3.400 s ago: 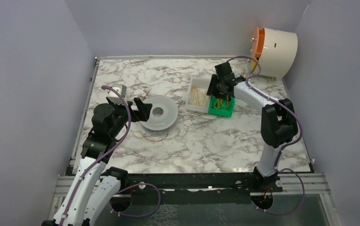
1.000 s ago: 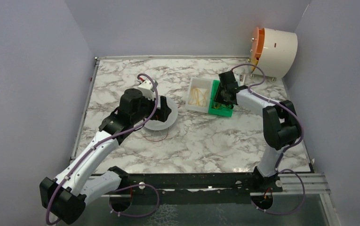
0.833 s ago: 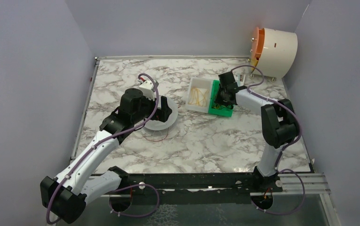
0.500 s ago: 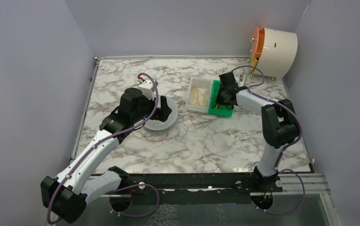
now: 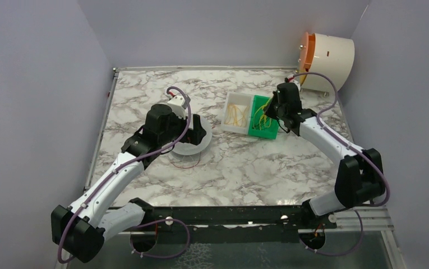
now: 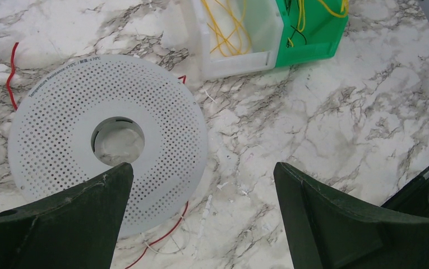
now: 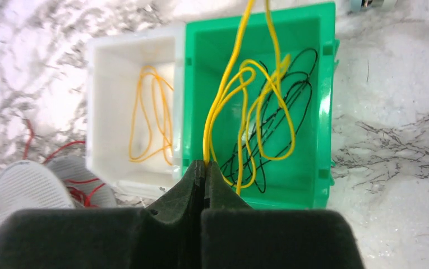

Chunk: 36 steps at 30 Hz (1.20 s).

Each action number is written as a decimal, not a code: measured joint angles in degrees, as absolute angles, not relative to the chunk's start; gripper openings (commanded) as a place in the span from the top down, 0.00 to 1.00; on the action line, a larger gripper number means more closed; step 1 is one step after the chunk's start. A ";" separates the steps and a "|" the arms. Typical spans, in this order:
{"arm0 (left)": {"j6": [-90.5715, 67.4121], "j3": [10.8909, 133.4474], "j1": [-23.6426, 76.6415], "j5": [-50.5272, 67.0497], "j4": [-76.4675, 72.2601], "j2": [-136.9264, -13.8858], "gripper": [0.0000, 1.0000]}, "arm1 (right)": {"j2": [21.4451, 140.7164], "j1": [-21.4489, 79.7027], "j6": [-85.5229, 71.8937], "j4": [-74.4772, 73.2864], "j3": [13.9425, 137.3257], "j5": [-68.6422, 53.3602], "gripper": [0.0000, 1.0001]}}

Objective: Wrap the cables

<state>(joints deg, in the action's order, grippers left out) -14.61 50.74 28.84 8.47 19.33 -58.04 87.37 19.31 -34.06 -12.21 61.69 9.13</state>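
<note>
A marble-patterned table (image 5: pixel 229 168) sits inside pale grey walls, with a white and orange drum (image 5: pixel 327 60) at the far right corner. The left arm reaches over a white perforated disc (image 6: pixel 88 106) lying flat left of centre; it has stayed there over the last second, having swung in from the near left a few seconds back. Its gripper (image 6: pixel 201 218) hovers above the disc with jaws spread wide, holding nothing. A thin red cable (image 6: pixel 161 238) trails out from under the disc's near edge, and another red strand (image 6: pixel 13 73) curls at its far left side.

The right arm has changed most: half a second ago its wrist was low over the green bin (image 7: pixel 307 112), and now it has pulled up and slightly to the right. Its gripper (image 7: pixel 203 174) is clenched on a yellow cable (image 7: pixel 229 84), whose strands run up from the fingertips and loop down over the green bin. Black cables (image 7: pixel 290 89) lie coiled on that bin's floor. Touching its left side, the white bin (image 7: pixel 111 106) holds a loose loop of yellow cable (image 7: pixel 150 112).
</note>
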 measured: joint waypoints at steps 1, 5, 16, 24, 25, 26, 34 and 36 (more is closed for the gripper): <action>-14.68 50.72 28.84 8.67 19.33 -58.33 0.01 | 86.02 19.27 -34.04 -11.84 61.23 9.15 0.99; -15.14 50.39 28.82 9.69 19.29 -58.96 0.01 | 80.55 19.22 -33.56 -10.13 59.57 9.15 0.99; -15.20 49.78 28.82 12.21 17.82 -59.02 0.01 | 71.18 19.11 -31.24 -7.70 62.76 8.97 0.99; -15.20 49.78 28.82 13.13 17.47 -59.02 0.01 | 67.44 19.11 -28.99 -7.09 70.43 6.63 0.99; -15.20 49.76 28.82 13.26 17.37 -59.02 0.01 | 67.02 19.11 -28.62 -7.01 71.42 6.39 0.99; -15.20 49.74 28.82 13.47 17.23 -59.02 0.01 | 66.76 19.11 -28.29 -6.98 72.62 6.20 0.99; -15.20 49.69 28.84 14.35 16.78 -59.02 0.01 | 66.15 19.11 -25.98 -6.92 84.38 2.11 0.99; -15.20 49.69 28.84 14.41 16.78 -59.00 0.01 | 66.15 19.11 -25.58 -6.87 87.66 0.25 0.99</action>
<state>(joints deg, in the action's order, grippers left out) -15.20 49.69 28.84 14.41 16.78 -59.00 66.15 19.11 -25.58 -6.87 87.66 0.25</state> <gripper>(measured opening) 0.990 0.017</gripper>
